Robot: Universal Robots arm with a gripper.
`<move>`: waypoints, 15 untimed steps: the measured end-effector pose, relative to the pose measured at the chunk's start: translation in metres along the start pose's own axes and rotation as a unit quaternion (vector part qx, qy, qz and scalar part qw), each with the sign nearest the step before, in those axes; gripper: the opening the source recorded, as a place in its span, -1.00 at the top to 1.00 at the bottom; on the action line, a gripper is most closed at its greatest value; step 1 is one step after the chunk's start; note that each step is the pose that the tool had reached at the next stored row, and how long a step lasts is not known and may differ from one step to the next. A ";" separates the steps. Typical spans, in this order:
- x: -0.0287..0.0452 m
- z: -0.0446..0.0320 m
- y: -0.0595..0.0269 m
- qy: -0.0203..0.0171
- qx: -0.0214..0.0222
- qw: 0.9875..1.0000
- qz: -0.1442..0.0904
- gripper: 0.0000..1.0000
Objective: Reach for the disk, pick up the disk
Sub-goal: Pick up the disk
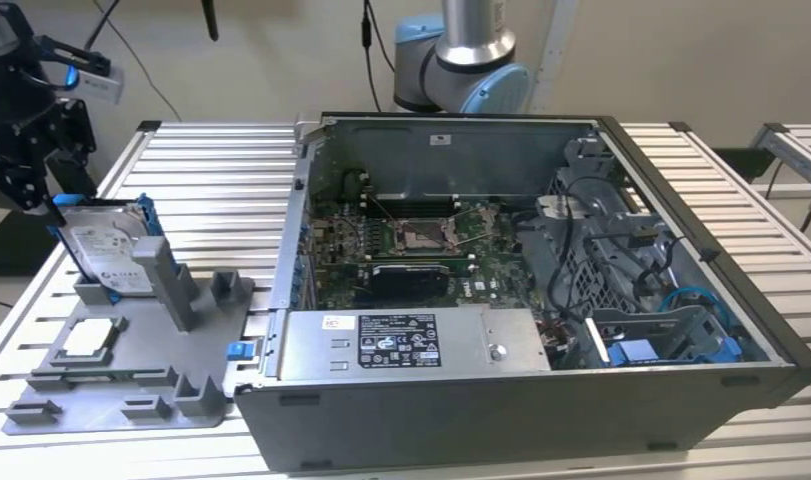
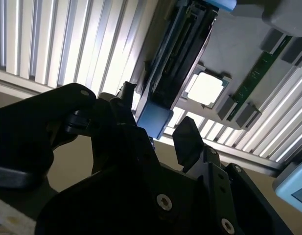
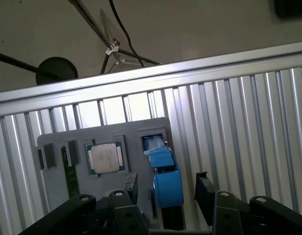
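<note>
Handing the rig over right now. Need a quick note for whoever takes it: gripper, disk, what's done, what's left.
Gripper: open. Its fingers stand apart on either side of the disk's blue top edge, with a gap showing on both sides.
Disk: upright in the grey holder on the slatted table, to the exterior view's left of the open computer case.
Done: the reach is about there, with the gripper close above the disk.
Left: the disk is not yet gripped or lifted.
</note>
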State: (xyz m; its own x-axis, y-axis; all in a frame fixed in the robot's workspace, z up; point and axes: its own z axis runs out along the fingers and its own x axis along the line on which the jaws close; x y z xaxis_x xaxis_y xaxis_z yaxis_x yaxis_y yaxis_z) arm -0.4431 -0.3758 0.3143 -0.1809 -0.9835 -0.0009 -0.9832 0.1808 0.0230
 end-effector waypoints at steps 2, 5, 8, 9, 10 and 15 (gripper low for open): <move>0.0000 0.0004 0.0000 0.000 0.000 1.000 0.000 -1.00; 0.0000 0.0021 0.0000 0.000 0.000 1.000 0.000 -1.00; 0.0000 0.0022 -0.0001 0.000 0.000 1.000 0.000 -1.00; 0.0000 0.0024 -0.0001 0.000 0.000 1.000 0.000 -1.00; 0.0000 0.0027 -0.0001 0.000 0.000 1.000 0.000 -1.00; 0.0000 0.0052 -0.0001 0.000 0.000 1.000 0.000 -1.00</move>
State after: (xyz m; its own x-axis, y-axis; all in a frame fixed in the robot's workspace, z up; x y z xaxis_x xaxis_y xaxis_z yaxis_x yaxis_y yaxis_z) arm -0.4432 -0.3758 0.3092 -0.1809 -0.9835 -0.0008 -0.9832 0.1808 0.0231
